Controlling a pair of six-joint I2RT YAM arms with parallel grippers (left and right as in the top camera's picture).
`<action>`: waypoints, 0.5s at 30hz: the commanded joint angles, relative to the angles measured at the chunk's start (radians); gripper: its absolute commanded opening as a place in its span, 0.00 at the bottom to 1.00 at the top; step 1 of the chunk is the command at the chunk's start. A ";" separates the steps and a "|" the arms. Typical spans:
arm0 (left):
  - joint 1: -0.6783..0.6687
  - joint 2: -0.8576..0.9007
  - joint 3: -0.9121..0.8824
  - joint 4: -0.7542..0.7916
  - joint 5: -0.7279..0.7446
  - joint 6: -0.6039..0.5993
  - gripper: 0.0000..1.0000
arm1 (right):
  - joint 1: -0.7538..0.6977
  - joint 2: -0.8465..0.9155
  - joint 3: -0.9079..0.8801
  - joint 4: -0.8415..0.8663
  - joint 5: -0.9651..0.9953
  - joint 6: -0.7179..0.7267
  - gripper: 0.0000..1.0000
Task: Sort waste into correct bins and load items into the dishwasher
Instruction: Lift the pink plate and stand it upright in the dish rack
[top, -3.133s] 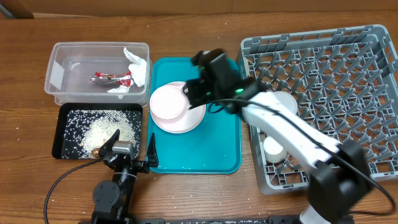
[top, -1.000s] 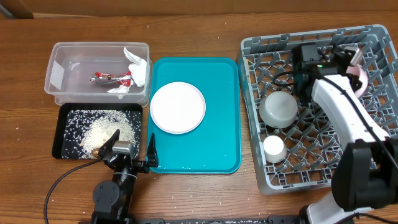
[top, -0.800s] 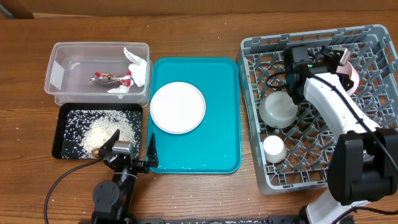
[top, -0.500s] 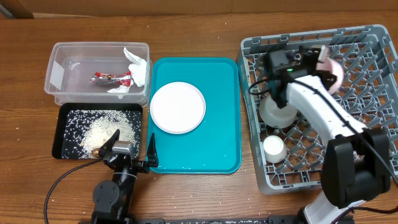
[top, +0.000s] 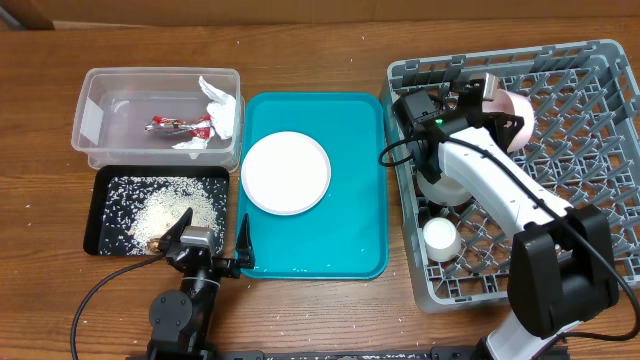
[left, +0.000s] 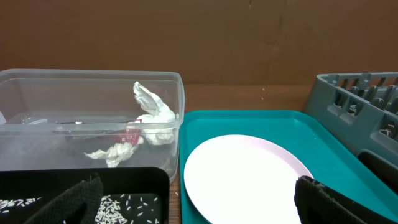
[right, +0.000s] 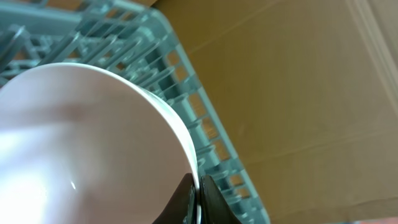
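Note:
My right gripper (top: 487, 88) is shut on the rim of the smaller pink dish (top: 514, 120) and holds it on edge over the back left of the grey dish rack (top: 600, 60). In the right wrist view my jaws (right: 198, 193) pinch the dish's rim (right: 81, 137) above the rack's wall (right: 186, 93). The pale pink plate (top: 286, 172) lies on the teal tray (top: 330, 245). The white bowl (top: 445, 185) and white cup (top: 441, 237) sit in the rack. My left gripper (top: 210, 245) is open and empty at the table's front. The chopsticks are out of view.
The clear tub (top: 157, 115) holds the napkin (top: 218, 105) and red wrapper (top: 180, 126). The black tray (top: 110, 235) holds rice scraps (top: 170, 208). In the left wrist view the plate (left: 242, 180), tub (left: 93, 81) and rack (left: 360, 99) lie ahead of my jaws (left: 198, 183).
My right gripper lifted the pink dish off the plate, carried it over the rack, and has since moved it left along the rack's back. The left arm has not moved.

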 joint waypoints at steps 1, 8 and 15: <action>0.004 -0.011 -0.005 0.002 0.010 -0.014 1.00 | -0.006 0.006 -0.001 0.002 0.129 0.002 0.04; 0.004 -0.011 -0.005 0.002 0.010 -0.014 1.00 | -0.056 0.007 -0.001 0.031 0.006 0.002 0.04; 0.004 -0.011 -0.005 0.002 0.010 -0.014 1.00 | -0.087 0.027 -0.002 0.037 -0.027 -0.024 0.04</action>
